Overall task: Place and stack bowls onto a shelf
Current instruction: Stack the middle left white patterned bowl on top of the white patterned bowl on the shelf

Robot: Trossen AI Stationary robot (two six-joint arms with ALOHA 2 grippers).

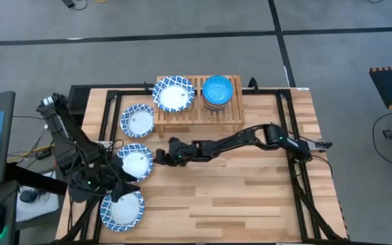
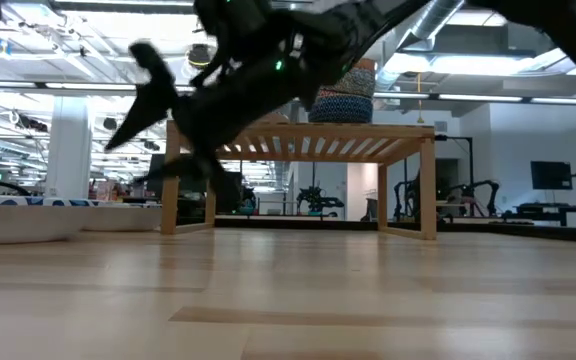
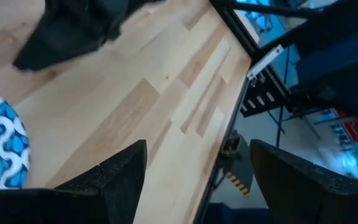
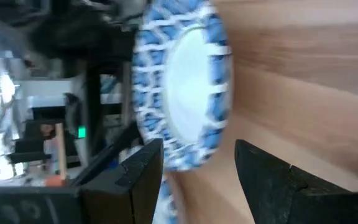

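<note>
The light-wood shelf (image 1: 199, 112) stands at the table's far side. On it sit a patterned dish (image 1: 173, 94) and a stack of small bowls with a bright blue one on top (image 1: 218, 90); the stack also shows in the low view (image 2: 343, 100). Three more blue-and-white patterned dishes rest on the table at the left (image 1: 137, 121), (image 1: 135, 163), (image 1: 122, 208). My right gripper (image 1: 160, 156) is open just right of the middle dish (image 4: 182, 87), its fingers level with the dish's middle. My left gripper (image 1: 124, 189) is open and empty between the middle and nearest dishes, and one dish's rim (image 3: 2, 146) shows beside it.
Black frame bars run along the table's sides (image 1: 298, 163) and past its edge (image 3: 241, 93). The two arms are close together at the table's left (image 1: 107, 173). Bare planks lie to the right and toward the near edge (image 1: 237, 197).
</note>
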